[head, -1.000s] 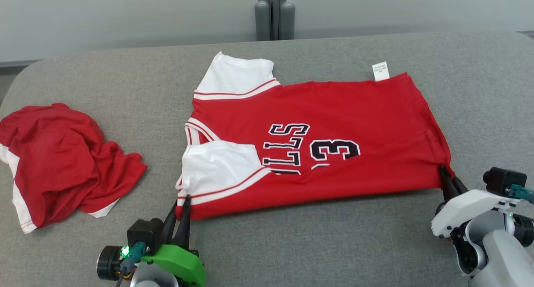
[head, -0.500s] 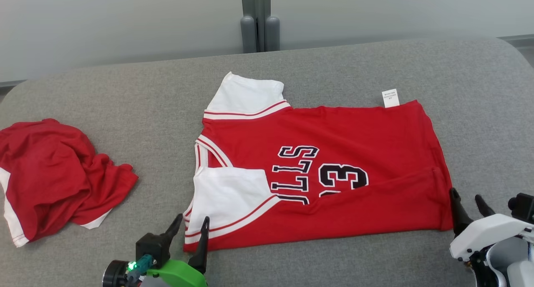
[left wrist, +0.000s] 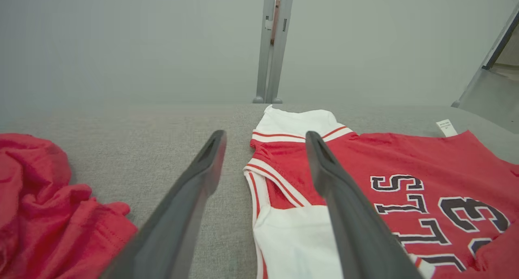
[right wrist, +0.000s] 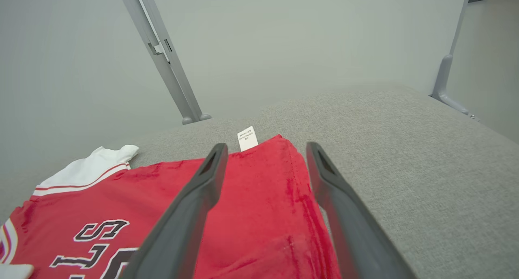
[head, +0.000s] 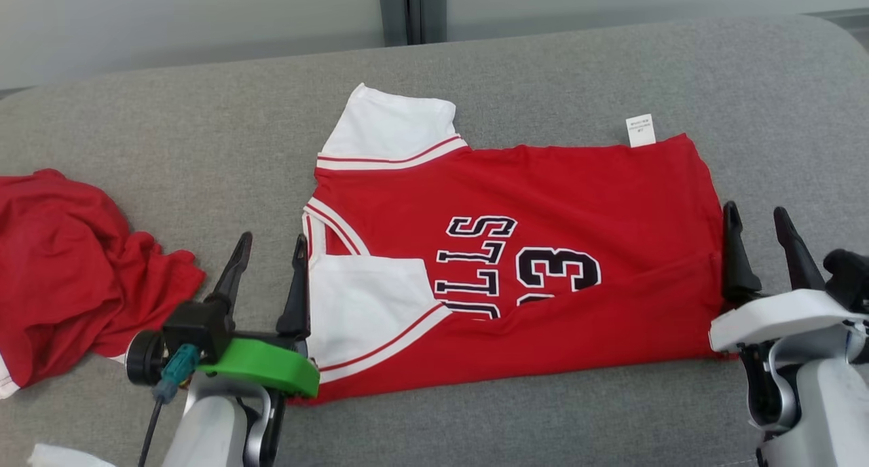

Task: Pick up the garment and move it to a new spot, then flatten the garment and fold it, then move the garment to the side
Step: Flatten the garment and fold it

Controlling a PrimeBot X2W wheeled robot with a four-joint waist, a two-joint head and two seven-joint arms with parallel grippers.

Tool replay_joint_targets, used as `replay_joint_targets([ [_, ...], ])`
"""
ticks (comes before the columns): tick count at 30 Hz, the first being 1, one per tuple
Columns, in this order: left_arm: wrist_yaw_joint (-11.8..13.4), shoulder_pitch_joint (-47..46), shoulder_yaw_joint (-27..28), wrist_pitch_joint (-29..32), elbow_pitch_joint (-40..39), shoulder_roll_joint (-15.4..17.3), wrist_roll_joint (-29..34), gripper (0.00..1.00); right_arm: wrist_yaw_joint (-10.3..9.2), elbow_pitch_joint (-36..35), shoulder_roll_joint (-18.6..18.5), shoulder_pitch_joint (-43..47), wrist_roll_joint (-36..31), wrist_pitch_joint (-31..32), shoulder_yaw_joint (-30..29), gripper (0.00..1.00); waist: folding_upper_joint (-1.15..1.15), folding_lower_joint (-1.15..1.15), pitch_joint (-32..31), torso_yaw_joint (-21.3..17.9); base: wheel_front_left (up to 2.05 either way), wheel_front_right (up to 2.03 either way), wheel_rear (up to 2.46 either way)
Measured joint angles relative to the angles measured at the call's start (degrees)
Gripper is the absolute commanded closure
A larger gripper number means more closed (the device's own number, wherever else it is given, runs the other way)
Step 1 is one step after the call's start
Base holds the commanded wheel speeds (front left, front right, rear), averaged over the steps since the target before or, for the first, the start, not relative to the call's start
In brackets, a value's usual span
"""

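A red jersey with white sleeves and black lettering, the garment (head: 543,202), lies flat on the grey table with its near long edge folded up over the print. In the left wrist view the garment (left wrist: 405,161) spreads to the right, and in the right wrist view the garment (right wrist: 251,198) lies under the fingers. My left gripper (head: 270,239) stands open above the collar end, with nothing between its fingers. At the hem end my right gripper (head: 759,216) is open too and holds nothing. A white label (head: 640,129) sticks out at the far hem corner.
A second red garment (head: 61,277) lies crumpled at the table's left edge, also in the left wrist view as a red heap (left wrist: 44,214). Grey table (head: 204,141) surface runs bare behind the jersey. A grey post (head: 412,9) rises behind the table's far edge.
Both grippers have opened and let go of the jersey's near edge, then risen above it. The folded edge stays lying on the jersey. The head camera has shifted.
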Motion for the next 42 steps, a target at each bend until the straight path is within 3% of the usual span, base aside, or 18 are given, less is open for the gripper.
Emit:
replay_joint_targets([
  [4, -1.35, -5.79, -1.88, 0.94, 2.25, 1.48, 1.55, 0.00, 0.00, -0.43, -0.01, -3.65, -1.09, 0.24, 2.42, 0.00, 0.00, 0.00, 2.44, -0.59, 0.00, 0.00, 0.00],
  [10, -3.09, -19.71, -6.28, 12.19, 8.02, 5.55, 0.90, 0.00, 0.00, -0.55, -0.11, -9.83, -1.94, 1.35, 4.63, 0.00, 0.00, 0.00, 7.03, -1.80, 0.00, 0.00, 0.00],
  [13, -3.28, -26.68, -8.77, 21.50, 11.77, 8.69, -1.82, 0.00, 0.00, -0.12, -0.12, -13.76, -2.66, 1.86, 6.24, 0.00, 0.00, 0.00, 9.57, -2.79, 0.00, 0.00, 0.00],
  [17, -3.36, -36.98, -14.84, 29.25, 11.74, 12.66, -8.32, 0.00, 0.00, 0.68, 0.22, -18.53, -2.67, 1.90, 8.23, 0.00, 0.00, 0.00, 12.55, -4.55, 0.00, 0.00, 0.00],
  [21, -3.36, -45.18, -20.17, 38.44, 10.82, 18.34, -18.23, 0.00, 0.00, 2.11, 0.68, -22.54, -1.82, 1.90, 10.56, 0.00, 0.00, 0.00, 15.39, -7.00, 0.00, 0.00, 0.00],
  [26, -3.36, -53.91, -27.20, 48.32, 10.65, 26.28, -22.42, 0.00, 0.00, 3.24, 1.00, -27.11, 0.37, 1.69, 12.47, 0.00, 0.00, 0.00, 18.49, -10.46, 0.00, 0.00, 0.00],
  [30, -3.36, -57.46, -31.05, 52.88, 11.85, 29.73, -25.30, 0.00, 0.00, 4.01, 1.29, -29.30, 0.44, 1.18, 14.28, 0.00, 0.00, 0.00, 20.51, -13.09, 0.00, 0.00, 0.00],
  [35, -3.36, -60.54, -33.88, 53.69, 13.63, 32.31, -25.98, 0.00, 0.00, 4.95, 1.44, -30.48, 0.77, 0.48, 15.68, 0.00, 0.00, 0.01, 22.49, -15.67, 0.00, 0.00, 0.00],
  [42, -3.36, -62.75, -36.34, 54.04, 16.38, 32.93, -28.88, 0.00, 0.00, 6.65, 1.55, -30.66, 0.91, -0.64, 16.57, 0.00, 0.00, 0.00, 24.48, -18.01, 0.00, 0.00, 0.00],
])
